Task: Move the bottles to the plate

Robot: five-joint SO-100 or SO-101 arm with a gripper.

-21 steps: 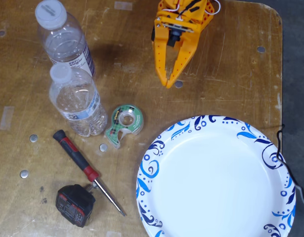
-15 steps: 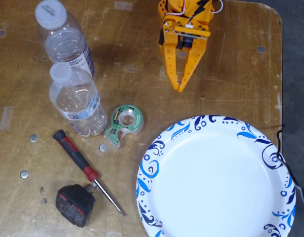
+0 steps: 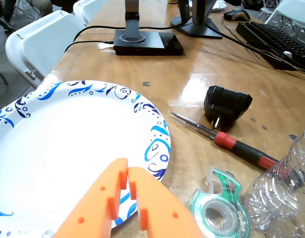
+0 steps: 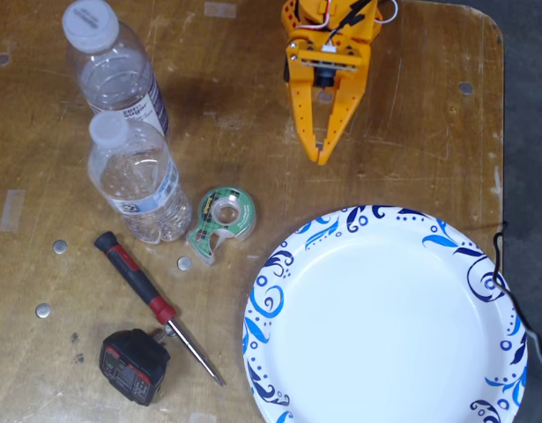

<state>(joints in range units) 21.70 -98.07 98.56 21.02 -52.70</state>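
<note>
**Ana:** While the orange gripper (image 4: 321, 159) is hanging over bare wood with its jaws pressed together and nothing between them, neither bottle is getting any attention.

**Ben:** Right, and in the wrist view the gripper (image 3: 127, 171) is pointing at the plate (image 3: 53, 148) rim, not at a bottle.

**Ana:** The blue-label bottle (image 4: 138, 183) is standing well to the left in the fixed view, touching the purple-label bottle (image 4: 115, 66) behind it. The plate (image 4: 279, 282) is sitting empty at lower right.

**Ben:** So I'm thinking the arm is needing to swing left and open wide first. The tape dispenser (image 4: 219, 218) is lying just beside the nearer bottle, the screwdriver (image 4: 156, 304) below it.

**Ana:** I'm suggesting a grip on the body under the cap, coming in from the right, clear of the tape, so the neighbour isn't getting knocked.
</note>
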